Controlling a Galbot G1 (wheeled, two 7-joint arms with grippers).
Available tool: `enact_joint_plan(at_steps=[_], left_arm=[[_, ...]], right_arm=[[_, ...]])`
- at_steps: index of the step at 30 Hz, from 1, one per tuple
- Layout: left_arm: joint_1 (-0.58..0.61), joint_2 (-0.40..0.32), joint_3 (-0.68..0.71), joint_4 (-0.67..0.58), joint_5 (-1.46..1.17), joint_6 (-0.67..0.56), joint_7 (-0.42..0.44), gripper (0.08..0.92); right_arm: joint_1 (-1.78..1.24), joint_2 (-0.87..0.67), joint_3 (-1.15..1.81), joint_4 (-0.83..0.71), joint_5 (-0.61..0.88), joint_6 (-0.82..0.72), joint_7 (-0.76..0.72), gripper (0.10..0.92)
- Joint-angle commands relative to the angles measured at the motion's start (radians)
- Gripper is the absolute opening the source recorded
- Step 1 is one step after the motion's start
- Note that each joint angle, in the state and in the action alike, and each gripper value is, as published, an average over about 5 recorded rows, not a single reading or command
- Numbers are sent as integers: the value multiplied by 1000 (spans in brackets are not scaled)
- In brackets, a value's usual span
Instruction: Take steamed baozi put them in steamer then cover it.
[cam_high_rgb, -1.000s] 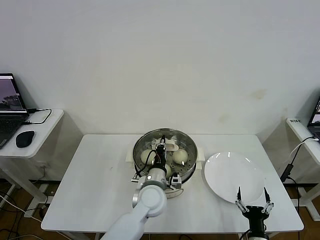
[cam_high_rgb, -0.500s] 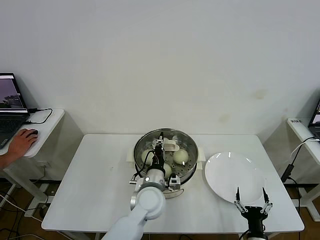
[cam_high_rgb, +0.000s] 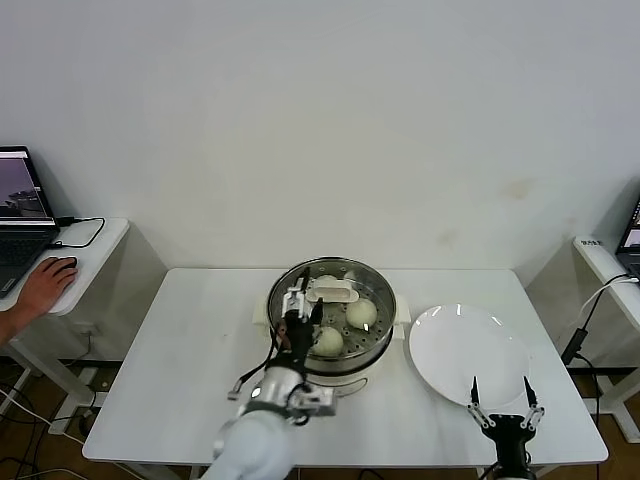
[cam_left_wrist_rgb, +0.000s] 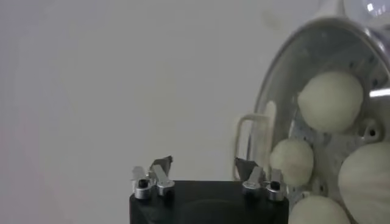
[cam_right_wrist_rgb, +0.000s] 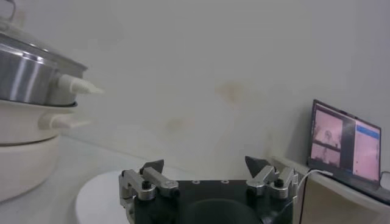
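The steamer (cam_high_rgb: 375, 335) stands at the table's middle, covered with its glass lid, a steel pot on a cream-white base. Steamed baozi lie on its perforated tray; three show in the head view, front (cam_high_rgb: 327, 341), right (cam_high_rgb: 361, 313) and back (cam_high_rgb: 325, 283). In the left wrist view the steamer rim (cam_left_wrist_rgb: 272, 85) encloses four baozi, among them one large (cam_left_wrist_rgb: 329, 102) and one near the rim (cam_left_wrist_rgb: 292, 161). My left gripper (cam_high_rgb: 299, 304) (cam_left_wrist_rgb: 203, 163) is open and empty above the steamer's left rim. My right gripper (cam_high_rgb: 503, 394) (cam_right_wrist_rgb: 204, 163) is open and empty, low at the plate's front edge.
An empty white plate (cam_high_rgb: 470, 350) lies right of the steamer; its rim (cam_right_wrist_rgb: 100, 195) and the steamer's side (cam_right_wrist_rgb: 24, 73) show in the right wrist view. A side table at left holds a laptop and a person's hand (cam_high_rgb: 42, 287) on a mouse. Another table with a laptop (cam_right_wrist_rgb: 344, 149) stands at right.
My left gripper has drawn back from the steamer's middle toward its left rim, empty, revealing the front baozi. A person's hand came onto the mouse. The right arm has not moved.
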Motion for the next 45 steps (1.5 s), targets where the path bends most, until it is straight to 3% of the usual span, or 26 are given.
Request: enact_joint_plan(at_steps=[1, 8, 18, 26, 45], left_arm=[[368, 102, -451, -121, -1115, -542, -380, 819], [498, 99, -568, -130, -1429, -510, -418, 823], [669, 84, -579, -83, -1538, -558, -373, 823], [624, 51, -555, 1, -1507, -573, -325, 823], [616, 36, -556, 37, -1419, -568, -278, 823]], right_arm=[[-4, -18, -11, 20, 40, -13, -23, 823], [-55, -69, -42, 66, 120, -49, -73, 823], [-189, -196, -65, 207, 321, -195, -160, 823], [-214, -221, -103, 243, 359, -267, -135, 822], [-237, -197, -144, 294, 332, -340, -77, 822]])
